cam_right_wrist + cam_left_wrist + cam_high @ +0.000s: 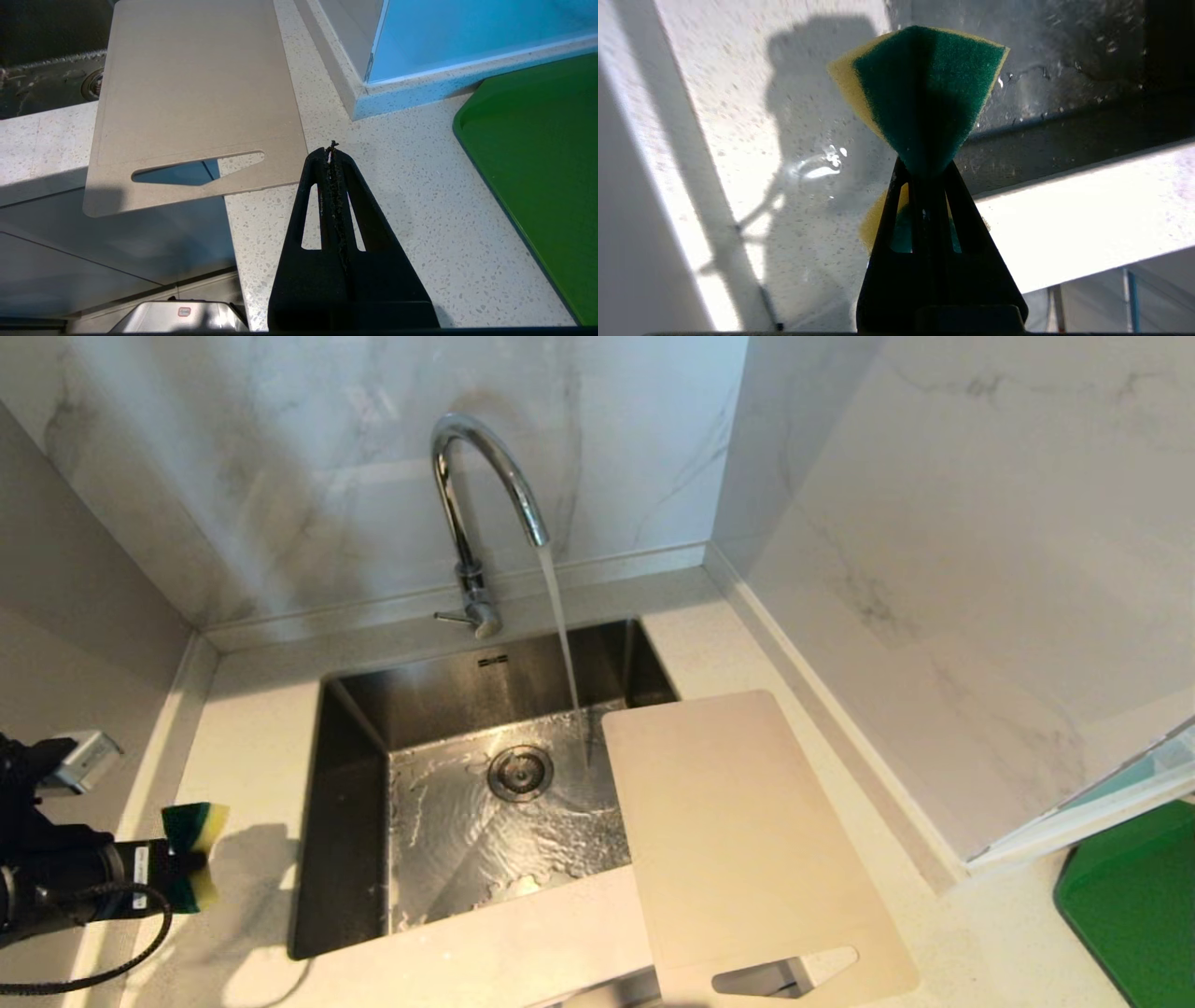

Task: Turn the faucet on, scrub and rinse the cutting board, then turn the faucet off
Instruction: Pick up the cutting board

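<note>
Sponge (194, 845) sits pinched in the closed left gripper (182, 868), out over the tabletop (252, 775) left of the sink (355, 803). The cutting board (747, 840) lies well apart over the right side of the basin, long axis running near-to-far, its far corner overhanging beside the faucet (476, 495) stream. The right gripper (332, 151), shut and empty, hangs nearer the board's handle end.

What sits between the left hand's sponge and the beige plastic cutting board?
In the head view, a strip of countertop and the wet steel sink basin separate sponge from board.
</note>
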